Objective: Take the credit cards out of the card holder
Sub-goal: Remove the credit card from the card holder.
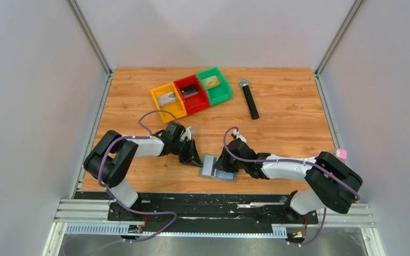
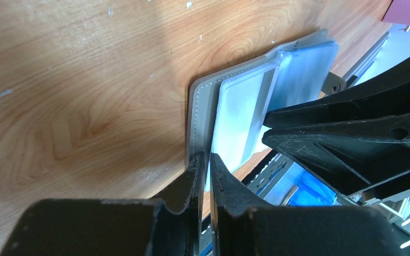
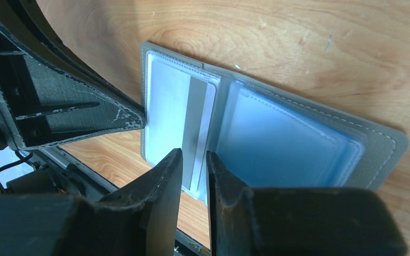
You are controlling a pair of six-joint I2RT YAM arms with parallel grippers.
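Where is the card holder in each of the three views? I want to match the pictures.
Top external: the card holder lies low in the centre, near the front edge of the table.
Left wrist: the card holder is right of centre in the upper half, lying open.
Right wrist: the card holder spans the centre and right, lying open.
Shared landmark: the wood-grain table under it.

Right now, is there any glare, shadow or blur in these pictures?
Top external: even light, sharp, only faint shadows on the table. Left wrist: the left gripper is a dark blur; the card holder looks washed out bluish. Right wrist: the right gripper blurs too, glare on the card holder.
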